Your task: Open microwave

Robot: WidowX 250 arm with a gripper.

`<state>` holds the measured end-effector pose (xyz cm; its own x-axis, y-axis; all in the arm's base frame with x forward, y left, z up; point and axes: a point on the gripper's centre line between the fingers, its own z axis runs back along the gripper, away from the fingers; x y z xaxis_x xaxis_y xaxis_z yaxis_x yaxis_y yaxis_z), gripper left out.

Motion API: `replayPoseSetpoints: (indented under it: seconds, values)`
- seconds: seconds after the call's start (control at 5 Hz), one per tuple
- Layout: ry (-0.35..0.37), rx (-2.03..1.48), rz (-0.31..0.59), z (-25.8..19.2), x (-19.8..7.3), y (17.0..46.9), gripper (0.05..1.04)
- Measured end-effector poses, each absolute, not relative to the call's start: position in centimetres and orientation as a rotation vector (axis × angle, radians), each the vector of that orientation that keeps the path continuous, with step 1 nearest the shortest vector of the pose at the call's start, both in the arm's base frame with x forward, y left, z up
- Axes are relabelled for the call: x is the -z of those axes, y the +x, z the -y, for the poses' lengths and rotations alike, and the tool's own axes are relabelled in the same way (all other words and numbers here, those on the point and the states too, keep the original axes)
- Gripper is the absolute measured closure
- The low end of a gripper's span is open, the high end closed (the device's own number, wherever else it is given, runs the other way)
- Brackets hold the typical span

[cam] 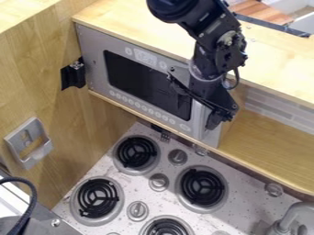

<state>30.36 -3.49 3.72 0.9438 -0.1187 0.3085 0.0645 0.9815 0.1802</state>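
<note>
Silver, boxy microwave (138,85) sits, seemingly shut, above the black-coiled stove (245,197). The black two-finger pincer (197,108) is spread at its door's right side, apparently lining up; next: grip and pull.

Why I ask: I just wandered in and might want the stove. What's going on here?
A black robot arm hangs over the microwave, its gripper open at the right-hand edge of the door, apparently there to open it. The door still looks shut. The arm is up at the microwave, above the stove rather than working on its burners.
</note>
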Motion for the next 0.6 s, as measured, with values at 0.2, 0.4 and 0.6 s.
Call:
replayPoseSetpoints:
  seconds: [0.2, 0.4, 0.6]
  values:
    - [0.174, 0.095, 0.282, 3.3, -2.5, 29.8, 0.085]
    - [0.142, 0.076, 0.266, 3.1, -1.5, 30.0, 0.085]
    - [0.119, 0.039, 0.266, 2.3, -0.9, 30.6, 0.085]
